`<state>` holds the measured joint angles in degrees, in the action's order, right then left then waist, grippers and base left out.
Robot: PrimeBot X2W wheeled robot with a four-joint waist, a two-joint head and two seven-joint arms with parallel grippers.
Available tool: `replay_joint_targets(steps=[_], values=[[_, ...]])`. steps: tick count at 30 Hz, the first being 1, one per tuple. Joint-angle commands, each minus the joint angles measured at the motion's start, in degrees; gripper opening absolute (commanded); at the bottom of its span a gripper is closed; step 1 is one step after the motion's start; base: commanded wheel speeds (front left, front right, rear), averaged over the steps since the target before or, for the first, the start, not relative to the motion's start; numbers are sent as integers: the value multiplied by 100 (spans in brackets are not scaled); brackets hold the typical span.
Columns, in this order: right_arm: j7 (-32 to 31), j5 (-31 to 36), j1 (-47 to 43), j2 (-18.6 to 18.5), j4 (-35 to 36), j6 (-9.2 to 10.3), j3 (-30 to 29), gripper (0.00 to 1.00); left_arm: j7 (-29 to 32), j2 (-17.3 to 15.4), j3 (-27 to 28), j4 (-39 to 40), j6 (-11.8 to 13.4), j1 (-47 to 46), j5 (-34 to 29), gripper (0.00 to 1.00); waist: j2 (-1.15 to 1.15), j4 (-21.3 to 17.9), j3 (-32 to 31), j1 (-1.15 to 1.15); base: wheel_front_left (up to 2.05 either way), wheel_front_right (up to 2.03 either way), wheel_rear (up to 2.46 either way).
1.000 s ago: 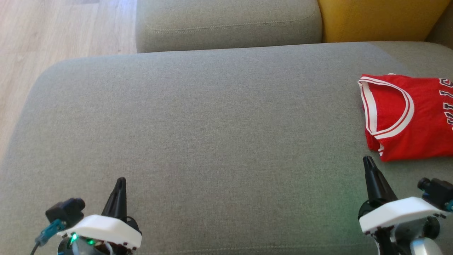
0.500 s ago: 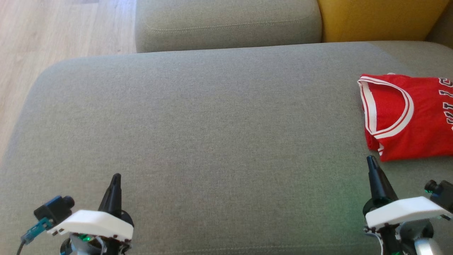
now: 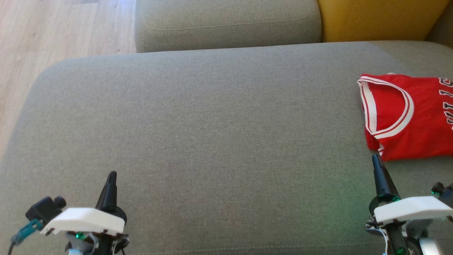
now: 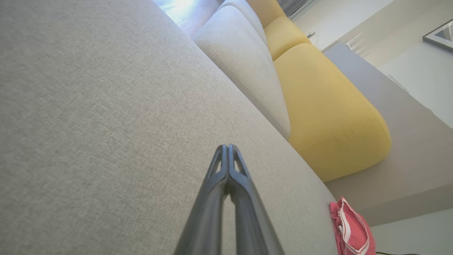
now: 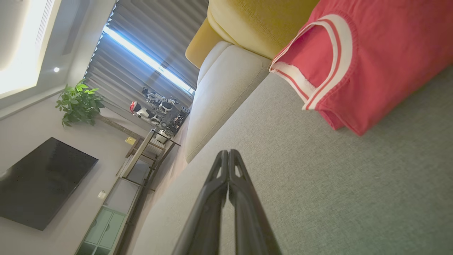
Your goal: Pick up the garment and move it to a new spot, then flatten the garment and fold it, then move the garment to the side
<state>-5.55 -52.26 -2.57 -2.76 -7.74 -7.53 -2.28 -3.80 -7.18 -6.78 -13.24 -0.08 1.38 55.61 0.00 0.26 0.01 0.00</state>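
We're in a home living room here: a big grey sofa (image 3: 212,124) with a yellow cushion (image 4: 318,117), pale wood floor (image 3: 53,35), a dark television (image 5: 42,180) on the wall, a leafy potted plant (image 5: 79,102), and long grey curtains (image 5: 152,42) at the window.

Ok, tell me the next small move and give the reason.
Probably just draw both arms back to rest, touching nothing. The red jersey already lies folded at the right end of the sofa seat, and the left gripper and right gripper are both shut, empty and apart from it, so the task looks finished.
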Motion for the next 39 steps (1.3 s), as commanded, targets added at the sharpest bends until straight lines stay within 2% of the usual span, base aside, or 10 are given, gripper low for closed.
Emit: replay_joint_targets(steps=[1, 39], values=[[68, -194, 370, -118, 152, 2, 29, 0, 32, -41, 181, 156, -77, -343, 159, 0, 0, 0, 0, 0, 0, 0, 0], [49, -2736, 687, -125, -347, 4, -158, 0, 633, 224, 871, 5, -506, -606, 2463, 0, 0, -17, 11, 0, 0, 0, 0]])
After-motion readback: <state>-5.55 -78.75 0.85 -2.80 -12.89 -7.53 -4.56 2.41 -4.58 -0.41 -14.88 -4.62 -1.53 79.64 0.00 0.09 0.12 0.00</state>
